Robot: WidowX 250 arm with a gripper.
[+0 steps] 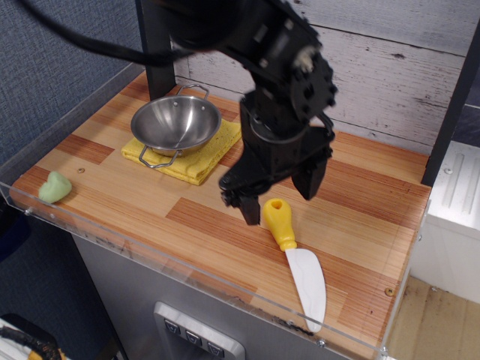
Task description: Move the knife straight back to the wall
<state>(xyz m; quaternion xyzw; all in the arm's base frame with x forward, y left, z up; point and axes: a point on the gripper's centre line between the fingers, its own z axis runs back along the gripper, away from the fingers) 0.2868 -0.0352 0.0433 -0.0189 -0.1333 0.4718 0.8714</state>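
Observation:
The knife lies flat on the wooden table near the front right, its yellow handle pointing back-left and its white blade toward the front edge. My black gripper is open and hangs low over the handle's end, one finger just left of it and the other behind and to the right. It holds nothing. The whitewashed plank wall runs along the back of the table.
A steel bowl sits on a yellow cloth at the back left. A green lump lies at the front left corner. A clear plastic rim edges the front. A black post stands behind the bowl.

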